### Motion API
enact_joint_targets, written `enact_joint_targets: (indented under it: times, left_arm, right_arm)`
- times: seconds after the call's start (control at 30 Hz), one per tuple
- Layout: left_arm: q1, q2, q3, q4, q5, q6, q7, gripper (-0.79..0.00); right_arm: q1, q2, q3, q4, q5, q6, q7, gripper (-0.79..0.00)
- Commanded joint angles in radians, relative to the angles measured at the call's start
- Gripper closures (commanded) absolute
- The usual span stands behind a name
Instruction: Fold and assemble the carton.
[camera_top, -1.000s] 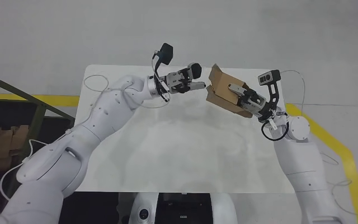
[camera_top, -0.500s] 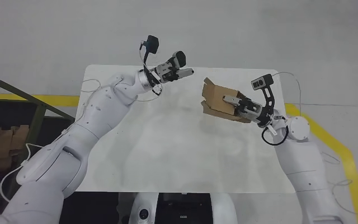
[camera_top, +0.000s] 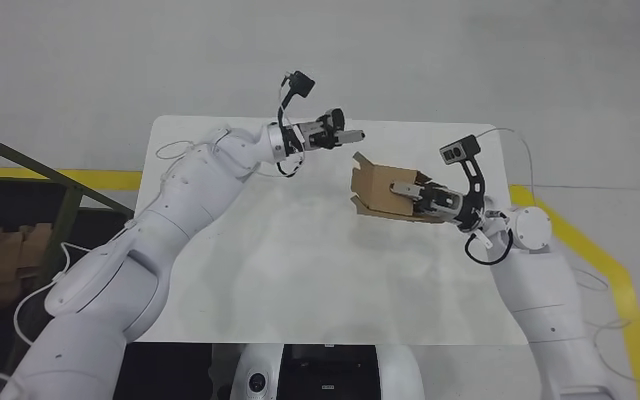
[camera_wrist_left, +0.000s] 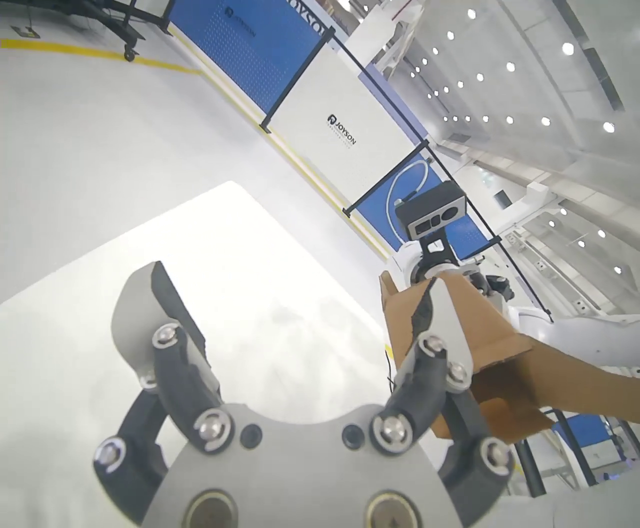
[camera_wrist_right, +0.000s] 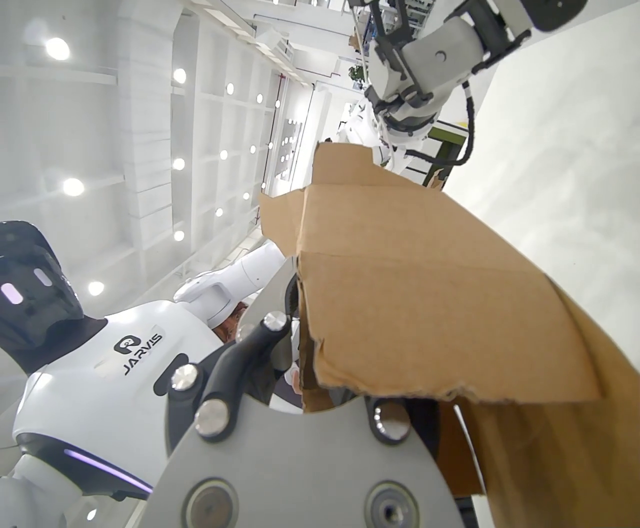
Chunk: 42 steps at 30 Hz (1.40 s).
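Note:
A brown carton (camera_top: 380, 187) with loose flaps hangs above the right half of the white table (camera_top: 300, 280). My right gripper (camera_top: 410, 190) is shut on one of its walls; in the right wrist view the carton (camera_wrist_right: 425, 290) covers one finger and the other finger (camera_wrist_right: 270, 300) presses its edge. My left gripper (camera_top: 345, 134) is held open and empty above the table's far edge, a short way to the left of the carton. In the left wrist view its fingers (camera_wrist_left: 160, 320) are spread wide, with the carton (camera_wrist_left: 480, 350) beyond them.
The white table has bare surface in front of and to the left of the carton. A yellow floor line (camera_top: 100, 180) runs past the table on the left. A dark rack with brown boxes (camera_top: 30, 240) stands at the far left.
My right gripper has carried the carton leftward and lowered it, tipping it flatter. My left gripper drew back from the carton, lifted away, then swung right again and stays open.

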Motion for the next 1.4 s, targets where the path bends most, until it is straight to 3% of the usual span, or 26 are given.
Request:
enact_joint_targets:
  times: [0.0, 0.5, 0.9, 1.37]
  left_arm:
    - [-0.003, -0.007, 0.003, 0.008, -0.014, -0.002, -0.036, -0.785]
    - [0.009, -0.026, -0.019, 0.024, -0.069, -0.065, -0.165, -0.785]
    - [0.041, -0.018, -0.056, -0.013, -0.043, -0.125, -0.198, -0.785]
    - [0.053, -0.025, -0.072, -0.061, -0.001, -0.111, -0.206, -0.785]
  right_arm:
    - [0.0, 0.001, 0.002, 0.0, 0.0, 0.001, -0.007, 0.0]
    - [0.015, 0.002, -0.003, 0.014, -0.004, 0.013, -0.052, 0.0]
    - [0.024, 0.001, -0.015, 0.025, 0.0, 0.016, -0.069, 0.0]
    - [0.022, 0.003, -0.02, 0.021, 0.003, 0.014, -0.072, 0.0]
